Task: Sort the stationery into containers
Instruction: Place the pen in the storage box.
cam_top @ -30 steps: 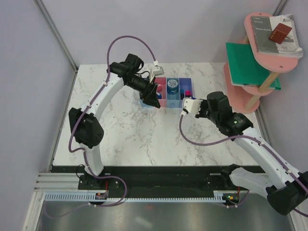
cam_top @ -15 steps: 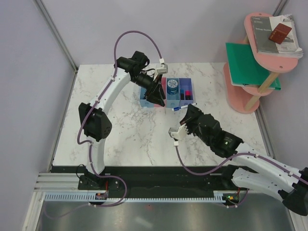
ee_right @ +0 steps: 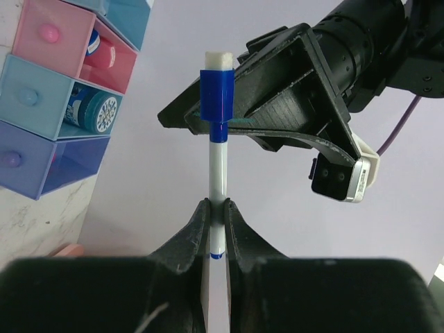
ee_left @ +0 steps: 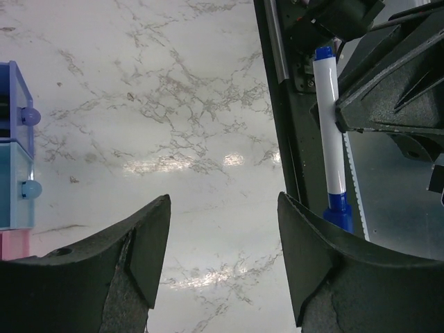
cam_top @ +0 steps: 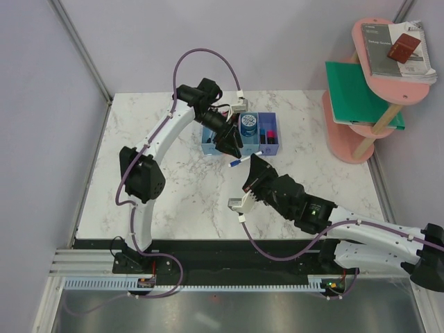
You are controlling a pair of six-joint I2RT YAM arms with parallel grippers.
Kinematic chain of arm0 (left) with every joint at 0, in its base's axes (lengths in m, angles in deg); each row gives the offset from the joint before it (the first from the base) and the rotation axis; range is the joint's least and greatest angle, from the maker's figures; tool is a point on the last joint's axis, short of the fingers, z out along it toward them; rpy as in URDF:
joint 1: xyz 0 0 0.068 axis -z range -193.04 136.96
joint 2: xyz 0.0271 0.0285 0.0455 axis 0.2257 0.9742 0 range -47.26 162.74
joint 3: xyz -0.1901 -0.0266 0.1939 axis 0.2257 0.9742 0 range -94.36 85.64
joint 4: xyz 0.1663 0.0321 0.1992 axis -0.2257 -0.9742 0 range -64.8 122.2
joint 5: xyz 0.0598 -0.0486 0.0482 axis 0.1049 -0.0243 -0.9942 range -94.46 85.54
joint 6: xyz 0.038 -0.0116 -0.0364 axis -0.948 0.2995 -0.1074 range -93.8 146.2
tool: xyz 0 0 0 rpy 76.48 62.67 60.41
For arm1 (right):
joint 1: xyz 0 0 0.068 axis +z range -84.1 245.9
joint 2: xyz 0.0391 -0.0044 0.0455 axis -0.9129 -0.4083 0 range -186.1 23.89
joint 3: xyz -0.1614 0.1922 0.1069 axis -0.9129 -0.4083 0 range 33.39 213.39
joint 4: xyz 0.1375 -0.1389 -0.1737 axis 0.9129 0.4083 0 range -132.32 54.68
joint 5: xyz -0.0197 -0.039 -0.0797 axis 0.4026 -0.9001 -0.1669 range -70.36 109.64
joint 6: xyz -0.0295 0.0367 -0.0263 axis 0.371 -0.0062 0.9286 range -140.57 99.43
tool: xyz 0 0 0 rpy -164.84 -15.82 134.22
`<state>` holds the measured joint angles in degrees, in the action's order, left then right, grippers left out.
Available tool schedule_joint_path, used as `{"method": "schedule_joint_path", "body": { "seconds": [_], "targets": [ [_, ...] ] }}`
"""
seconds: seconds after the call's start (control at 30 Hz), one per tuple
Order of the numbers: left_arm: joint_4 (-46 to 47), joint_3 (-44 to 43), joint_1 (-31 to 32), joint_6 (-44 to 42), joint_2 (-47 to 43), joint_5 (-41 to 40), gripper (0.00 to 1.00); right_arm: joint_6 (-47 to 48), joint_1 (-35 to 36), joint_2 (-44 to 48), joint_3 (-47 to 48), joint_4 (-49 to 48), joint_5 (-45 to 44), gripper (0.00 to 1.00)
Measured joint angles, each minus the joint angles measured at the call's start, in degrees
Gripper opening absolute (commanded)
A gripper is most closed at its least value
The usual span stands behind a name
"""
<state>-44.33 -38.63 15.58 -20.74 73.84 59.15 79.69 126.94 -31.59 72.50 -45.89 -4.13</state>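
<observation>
While the right gripper has its two black fingers drawn in narrow, they pinch the lower part of a slim white-barrelled marker with a blue cap. The left gripper stands wide apart, with only white marble-patterned table showing between its dark fingers; it holds nothing.

In the right wrist view the marker stands straight up out of the pinch. Its blue cap is on top, ending in a small white plug, and a thin blue band sits low on the barrel between the two fingers. Seen from above, the marker is tilted in the air over the table, just in front of the row of four small joined plastic bins. There it lies between the left gripper and the right gripper.

From the left wrist, the marker runs down the right side, cap end lowest and close beside one left finger. Whether the two touch cannot be told, since that finger cuts off the cap's tip.

The bins read pink, light blue and purple-blue in the right wrist view, where the fourth is cropped by the edge. From above, the left arm covers much of the leftmost bins. Their contents are too small to name.
</observation>
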Motion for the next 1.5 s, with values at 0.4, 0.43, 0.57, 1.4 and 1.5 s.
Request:
{"method": "schedule_joint_path", "body": {
  "seconds": [0.4, 0.43, 0.57, 1.4, 1.5],
  "targets": [
    [-0.13, 2.97, 0.00, -1.62, -0.09, 0.00, 0.69, -1.11, 1.49, -2.34, 0.57, -0.37, -2.97, 0.01],
    [-0.13, 2.97, 0.00, -1.64, -0.15, 0.00, 0.69, -1.42, 1.66, -2.19, 0.28, -0.48, -3.17, 0.01],
    [-0.13, 2.97, 0.00, -1.66, -0.31, 0.00, 0.68, -2.49, 2.54, -1.42, -1.44, -0.33, -3.41, 0.01],
    [-0.15, 10.88, 2.69, -2.75, -6.88, -0.33, 0.67, -4.22, 2.49, -2.75, -3.52, 0.46, -4.87, 0.02],
    [-0.15, 12.46, 3.41, -3.28, -6.95, -0.70, 0.66, -3.91, 2.47, -2.99, -3.43, 0.26, -4.94, 0.02]
  ]
}}
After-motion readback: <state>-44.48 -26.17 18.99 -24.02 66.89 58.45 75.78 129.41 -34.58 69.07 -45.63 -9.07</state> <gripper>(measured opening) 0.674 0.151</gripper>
